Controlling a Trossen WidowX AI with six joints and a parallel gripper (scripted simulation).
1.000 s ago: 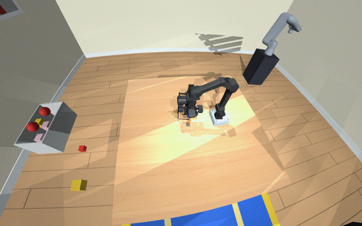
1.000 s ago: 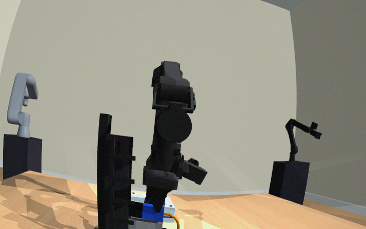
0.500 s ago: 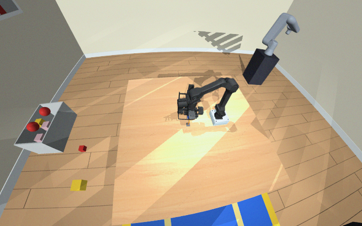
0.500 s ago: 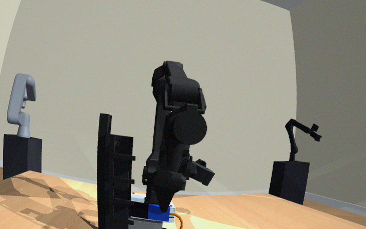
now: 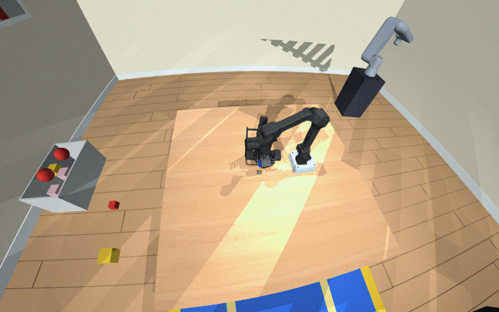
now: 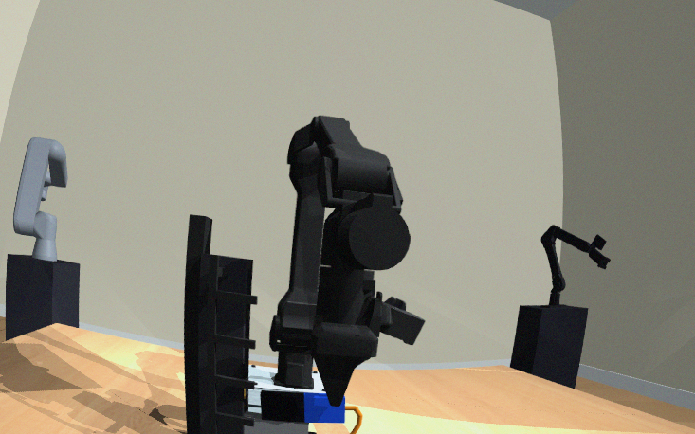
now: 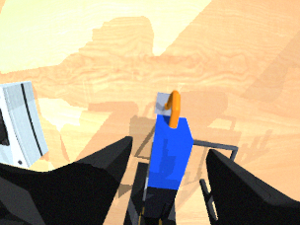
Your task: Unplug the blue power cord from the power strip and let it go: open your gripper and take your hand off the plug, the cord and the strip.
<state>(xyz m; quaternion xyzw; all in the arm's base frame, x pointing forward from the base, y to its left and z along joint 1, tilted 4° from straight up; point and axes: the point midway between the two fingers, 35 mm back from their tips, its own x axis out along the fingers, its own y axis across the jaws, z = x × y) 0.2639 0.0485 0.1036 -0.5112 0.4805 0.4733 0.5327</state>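
Overhead, the arm folds down steeply, its gripper [image 7: 168, 180] spread apart around the blue plug [image 7: 170, 154], gripping nothing.

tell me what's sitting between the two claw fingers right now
In the wrist view, the blue plug with its orange cord lies between the open claw's fingers, with gaps on both sides.

1. In the top view, the gripper [image 5: 263, 162] hides most of the blue plug [image 5: 259, 159].
2. In the exterior view, the bottom edge cuts off the black rack [image 6: 214, 323] and the orange cord [image 6: 357, 418].
3. In the wrist view, the plug's lower end is lost in shadow.
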